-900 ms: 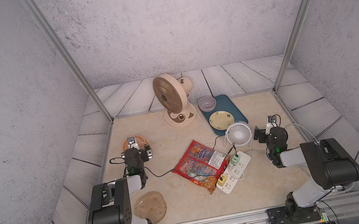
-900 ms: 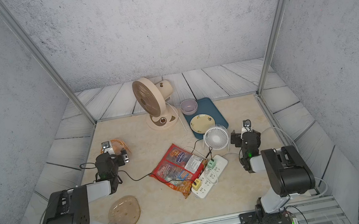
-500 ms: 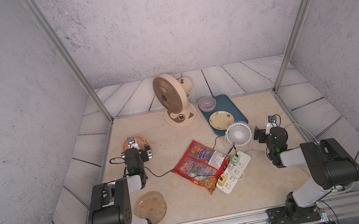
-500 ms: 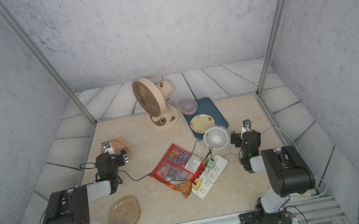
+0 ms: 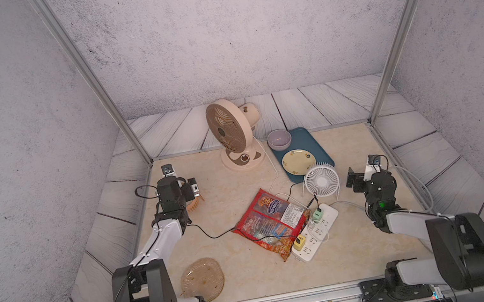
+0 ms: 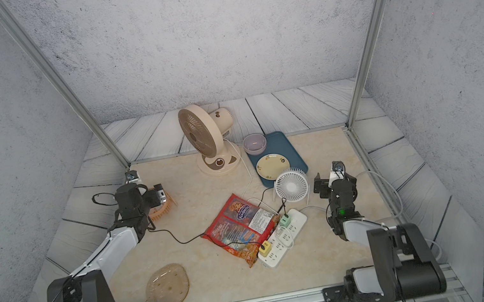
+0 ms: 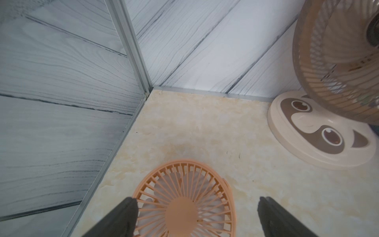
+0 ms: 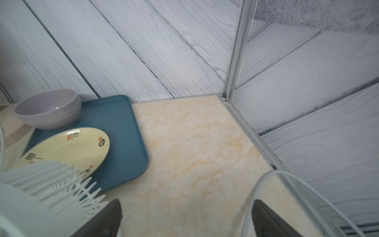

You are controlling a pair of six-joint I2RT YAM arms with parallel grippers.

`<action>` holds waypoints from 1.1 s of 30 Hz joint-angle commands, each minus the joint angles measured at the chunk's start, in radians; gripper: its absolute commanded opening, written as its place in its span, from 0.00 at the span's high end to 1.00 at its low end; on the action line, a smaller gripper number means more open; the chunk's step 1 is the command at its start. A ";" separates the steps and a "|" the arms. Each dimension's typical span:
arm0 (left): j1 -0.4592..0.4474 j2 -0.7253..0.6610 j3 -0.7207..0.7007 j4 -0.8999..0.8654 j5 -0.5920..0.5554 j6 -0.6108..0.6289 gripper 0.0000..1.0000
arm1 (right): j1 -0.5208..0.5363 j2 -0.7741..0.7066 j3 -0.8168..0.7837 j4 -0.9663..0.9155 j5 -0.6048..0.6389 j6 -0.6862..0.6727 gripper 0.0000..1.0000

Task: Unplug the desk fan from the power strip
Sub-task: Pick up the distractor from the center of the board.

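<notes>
Both my jaws gape empty: left gripper (image 7: 196,205) over the orange fan (image 7: 184,184), right gripper (image 8: 186,207) beside the white fan (image 8: 30,205). Nothing on the table has shifted since a second ago, so the unplugging has not begun. The beige fan (image 5: 233,136) stands at the back. The strip (image 5: 315,233) lies mid-table between my arms, green plug (image 5: 317,215) and yellow plug (image 5: 299,242) seated.

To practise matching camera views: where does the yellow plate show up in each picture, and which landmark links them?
Top view: plate right of centre.
Top view: plate near centre, slightly right.
Left wrist: not in it.
Right wrist: plate at lower left.
Shared landmark: the blue tray beneath it, absent from the left wrist view.
</notes>
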 commanded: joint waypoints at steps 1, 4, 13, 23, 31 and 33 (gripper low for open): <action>-0.004 -0.065 0.013 -0.211 0.084 -0.104 0.02 | 0.003 -0.119 0.050 -0.328 0.025 0.084 0.01; -0.038 -0.111 0.024 -0.287 0.133 -0.140 0.02 | -0.001 -0.220 0.118 -0.621 0.063 0.284 0.01; -0.200 -0.114 0.073 -0.489 0.302 -0.151 0.00 | -0.002 -0.402 0.165 -0.916 -0.187 0.474 0.01; -0.347 0.188 0.289 -0.747 0.534 -0.061 0.00 | -0.001 -0.455 0.212 -1.008 -0.206 0.454 0.01; -0.359 0.392 0.432 -0.865 0.608 -0.038 0.02 | -0.002 -0.486 0.202 -1.014 -0.204 0.448 0.01; -0.360 0.440 0.461 -0.890 0.626 -0.033 0.02 | -0.002 -0.489 0.199 -1.012 -0.204 0.444 0.01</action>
